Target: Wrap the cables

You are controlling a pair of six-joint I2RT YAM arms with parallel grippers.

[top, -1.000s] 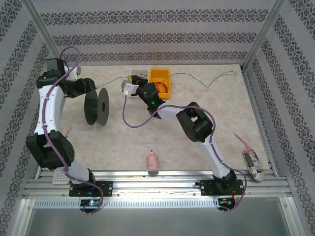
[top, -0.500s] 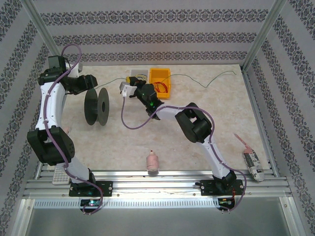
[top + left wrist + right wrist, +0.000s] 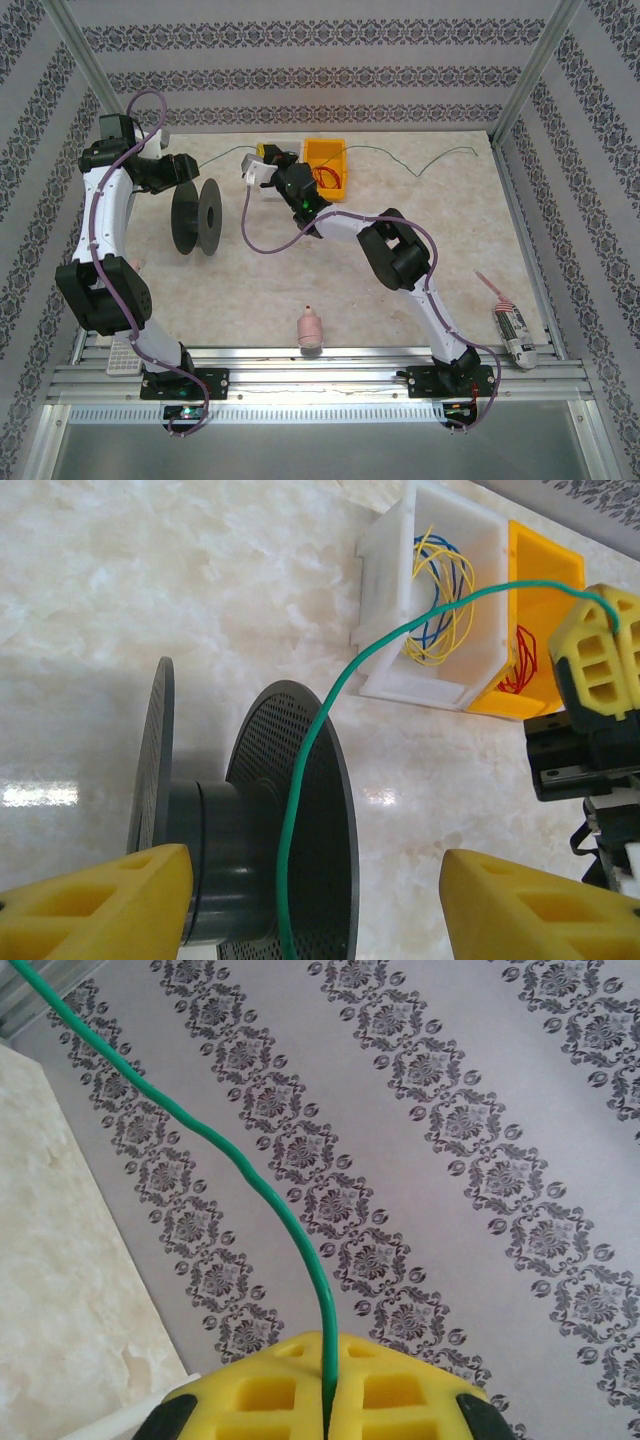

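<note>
The black spool (image 3: 197, 217) stands on its edge at the left of the table. My left gripper (image 3: 185, 170) hangs open just behind it. In the left wrist view the left gripper (image 3: 315, 910) straddles the spool (image 3: 250, 850), its yellow fingers (image 3: 100, 900) apart on either side of the hub and right flange. A green cable (image 3: 300, 780) runs over that flange up to my right gripper (image 3: 612, 640). The right gripper (image 3: 266, 156) is shut on this cable (image 3: 250, 1180), pinched between its yellow pads (image 3: 400, 1390). The cable's free part (image 3: 440, 160) trails to the right.
A white bin (image 3: 430, 610) holds yellow and blue wires. An orange bin (image 3: 327, 165) with red wires stands next to it. A pink bottle (image 3: 310, 328) lies near the front edge and a white tube (image 3: 510, 325) at the front right. Patterned walls enclose the table.
My right gripper has moved a little toward the back wall with the green cable in it. The left gripper has shifted slightly back above the spool.
</note>
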